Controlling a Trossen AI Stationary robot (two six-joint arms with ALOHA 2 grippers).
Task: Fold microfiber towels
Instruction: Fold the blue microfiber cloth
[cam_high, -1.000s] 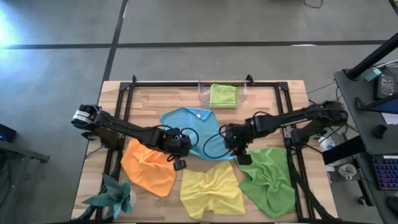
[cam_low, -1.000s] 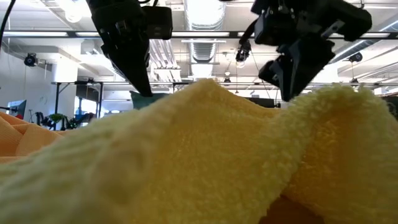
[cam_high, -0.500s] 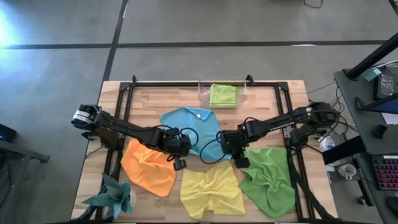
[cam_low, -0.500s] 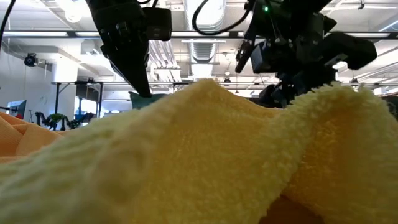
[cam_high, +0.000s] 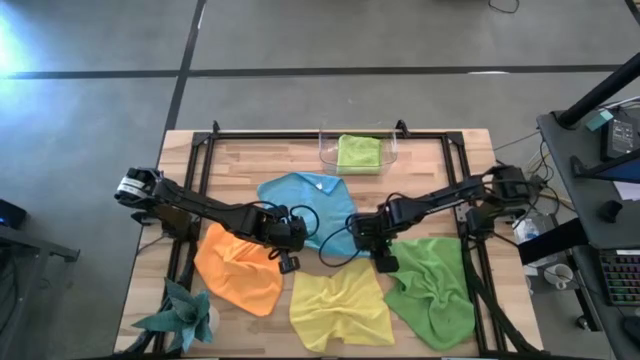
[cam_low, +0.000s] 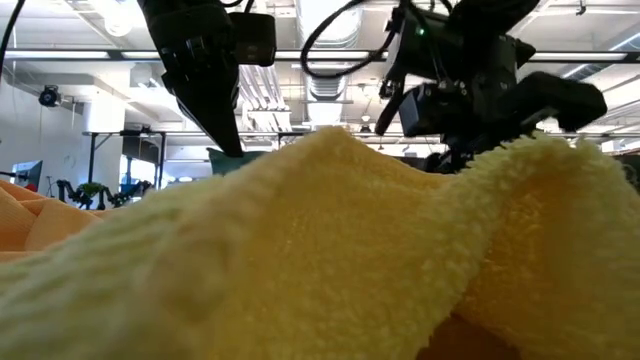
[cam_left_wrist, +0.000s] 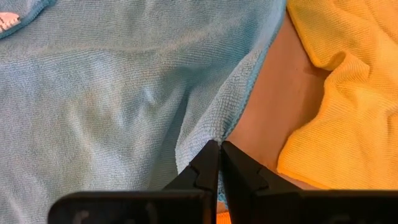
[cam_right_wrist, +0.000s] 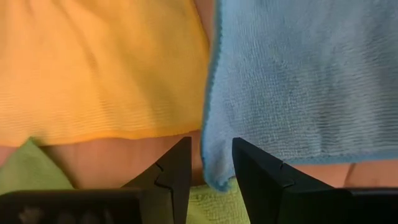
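The blue towel (cam_high: 305, 205) lies spread in the middle of the table (cam_high: 250, 155), between the two arms. The left gripper (cam_high: 290, 247) is at the towel's near left edge, with its fingers (cam_left_wrist: 208, 168) pressed fully together; their tips meet at the hem of the blue cloth, but it is not clear if any cloth is pinched between them. The right gripper (cam_high: 372, 250) is low at the towel's near right corner. Its fingers (cam_right_wrist: 180, 165) stand a little apart, and the blue corner lies in the gap between them, not yet clamped.

The orange towel (cam_high: 238, 268) lies crumpled near the left gripper, on the near left side. The yellow towel (cam_high: 342, 305) is near the front, in the middle. The darker green towel (cam_high: 432, 285) is at the near right, just beside the right gripper. The lime green towel (cam_high: 358, 152) rests folded in a clear tray (cam_high: 325, 150) at the far edge.
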